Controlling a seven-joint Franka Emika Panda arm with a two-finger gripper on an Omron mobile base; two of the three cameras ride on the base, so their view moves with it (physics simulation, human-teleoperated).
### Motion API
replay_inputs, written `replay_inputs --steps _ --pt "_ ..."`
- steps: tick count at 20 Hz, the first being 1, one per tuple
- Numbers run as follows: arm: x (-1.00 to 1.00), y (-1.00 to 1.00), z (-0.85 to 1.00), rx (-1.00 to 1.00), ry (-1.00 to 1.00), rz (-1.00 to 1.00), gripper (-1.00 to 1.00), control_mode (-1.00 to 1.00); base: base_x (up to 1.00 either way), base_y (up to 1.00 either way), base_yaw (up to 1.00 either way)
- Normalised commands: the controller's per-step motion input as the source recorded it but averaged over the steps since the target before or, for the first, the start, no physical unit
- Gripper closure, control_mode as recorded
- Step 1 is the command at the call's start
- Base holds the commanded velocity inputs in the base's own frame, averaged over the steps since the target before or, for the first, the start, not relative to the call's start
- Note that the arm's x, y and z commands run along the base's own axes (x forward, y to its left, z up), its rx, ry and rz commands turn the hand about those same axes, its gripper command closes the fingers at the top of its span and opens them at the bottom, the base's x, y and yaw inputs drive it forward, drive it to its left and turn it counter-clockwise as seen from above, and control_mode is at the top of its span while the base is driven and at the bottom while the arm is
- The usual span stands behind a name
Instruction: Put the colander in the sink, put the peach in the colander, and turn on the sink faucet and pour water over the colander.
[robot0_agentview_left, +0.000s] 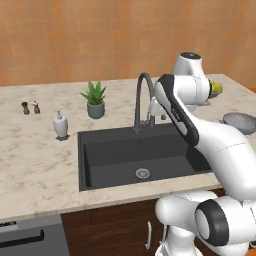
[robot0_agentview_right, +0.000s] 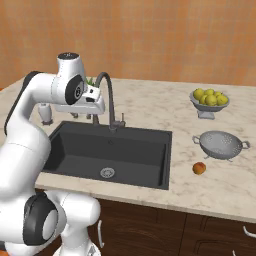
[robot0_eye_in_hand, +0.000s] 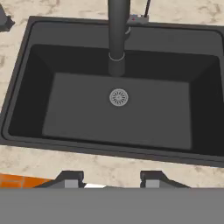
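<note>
The dark sink (robot0_agentview_left: 115, 155) lies in the counter with nothing in it but its silver drain (robot0_eye_in_hand: 118, 97). Behind it rises the sink faucet (robot0_agentview_right: 107, 95), a tall dark gooseneck. The silver colander (robot0_agentview_right: 221, 145) stands on the counter right of the sink (robot0_agentview_right: 168, 150), and its rim shows past my arm as the colander (robot0_agentview_left: 240, 122). The small orange peach (robot0_agentview_right: 199, 168) lies on the counter just in front of it. My gripper (robot0_eye_in_hand: 111, 178) hangs high over the sink's front, close beside the faucet's arch (robot0_eye_in_hand: 118, 35). Its fingers stand apart with nothing between them.
A footed bowl of yellow-green fruit (robot0_agentview_right: 209, 100) stands behind the colander. Left of the sink are a white soap dispenser (robot0_agentview_left: 60, 125), a potted plant (robot0_agentview_left: 94, 100) and two small shakers (robot0_agentview_left: 30, 107). The counter's front edge runs just below the sink.
</note>
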Motion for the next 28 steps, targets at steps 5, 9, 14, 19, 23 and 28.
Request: replay_inputs --steps 5,9,14,19,23,28 --pt "-0.20 -0.28 0.00 0.04 -0.03 -0.09 -1.00 -1.00 0.00 0.00 0.00" --pt "-0.48 -0.74 0.00 0.08 0.00 -0.19 -1.00 -1.00 0.00 0.00 0.00" --pt "-0.31 -0.78 0.00 0.07 0.00 -0.28 -1.00 -1.00 0.00 0.00 0.00" --pt "-0.07 -0.89 -0.03 0.08 0.01 -0.36 -1.00 -1.00 0.00 0.00 0.00" --pt "0.00 -0.90 -0.16 0.10 0.07 -0.43 -1.00 -1.00 0.00 0.00 0.00" --pt "0.01 -0.83 -0.34 0.08 0.02 -0.45 -1.00 -1.00 0.00 0.00 0.00"
